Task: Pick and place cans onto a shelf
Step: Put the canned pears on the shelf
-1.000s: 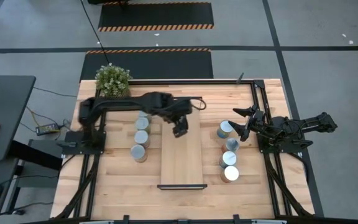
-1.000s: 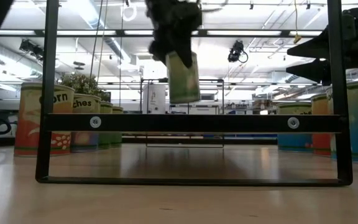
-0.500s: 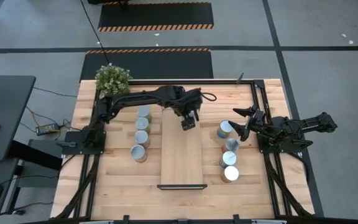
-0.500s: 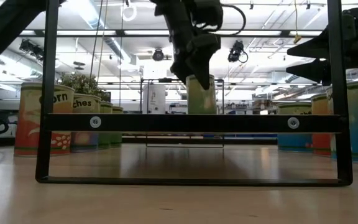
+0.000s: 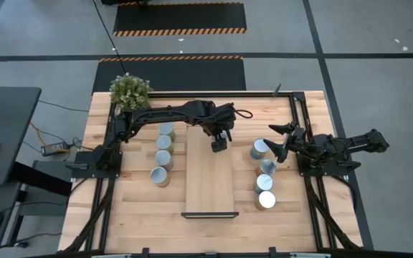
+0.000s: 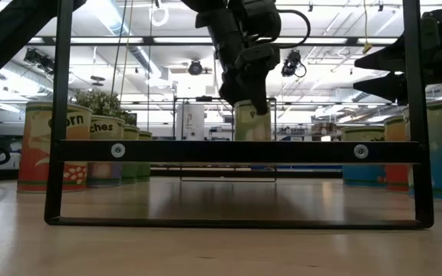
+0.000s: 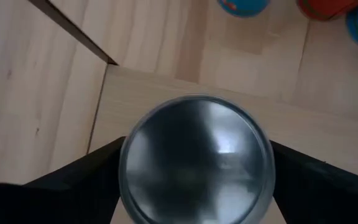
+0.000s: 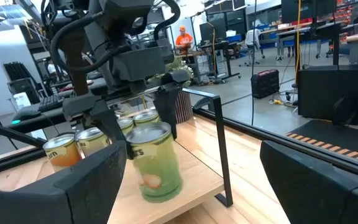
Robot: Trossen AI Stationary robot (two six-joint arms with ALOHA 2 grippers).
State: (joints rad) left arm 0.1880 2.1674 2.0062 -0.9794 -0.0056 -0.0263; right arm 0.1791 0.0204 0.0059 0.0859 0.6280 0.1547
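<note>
Held can (image 7: pixel 196 163) cut off at the left wrist view's edge, label unseen there — left claw (image 5: pixel 220 142) hides it from above

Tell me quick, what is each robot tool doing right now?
Left tool: closed on a green can at the shelf's far end.
Right tool: open, holding nothing, by the right-side cans.

Left hand (image 5: pixel 220 142): black, closed around a can (image 8: pixel 156 163) with pale green label, dark lettering, silver top. Shelf (image 5: pixel 209 188) beneath the hand: light wood, thin black end frame. Desk (image 5: pixel 131 215): blond wood planks. Cans beyond the hand (image 7: pixel 246 5): blue and red-orange labels. Plant (image 5: pixel 130 91): green. Floor mats (image 5: pixel 179 18): black, orange-black striped edges.
</note>
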